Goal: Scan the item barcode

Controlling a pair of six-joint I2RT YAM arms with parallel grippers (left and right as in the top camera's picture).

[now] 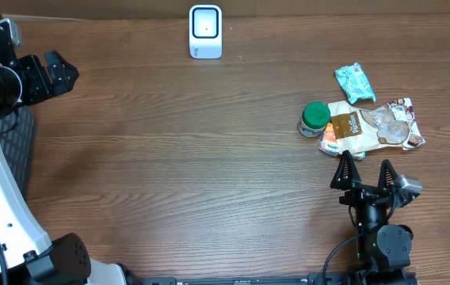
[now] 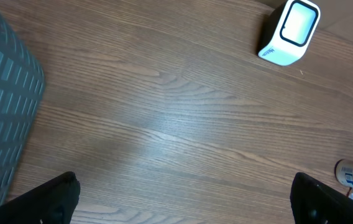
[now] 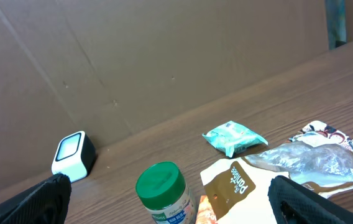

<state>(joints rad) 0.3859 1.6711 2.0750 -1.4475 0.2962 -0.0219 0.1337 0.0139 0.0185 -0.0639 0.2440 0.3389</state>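
Note:
The white barcode scanner (image 1: 205, 32) stands at the table's back edge, its window also plain in the left wrist view (image 2: 290, 32) and small in the right wrist view (image 3: 74, 155). Four items lie at the right: a green-lidded jar (image 1: 314, 119) (image 3: 164, 190), a brown-and-white snack pouch (image 1: 371, 127) (image 3: 288, 171), an orange-and-white packet partly under it and a teal packet (image 1: 355, 81) (image 3: 233, 137). No barcode faces any camera. My right gripper (image 1: 364, 161) (image 3: 170, 185) is open just in front of the jar and pouch, touching neither. My left gripper (image 1: 65, 73) (image 2: 186, 199) is open at the far left, over bare wood.
A dark grey mesh basket (image 1: 15, 150) (image 2: 2, 118) sits at the table's left edge beside the left arm. A brown cardboard wall (image 3: 133, 62) closes off the back of the table behind the scanner.

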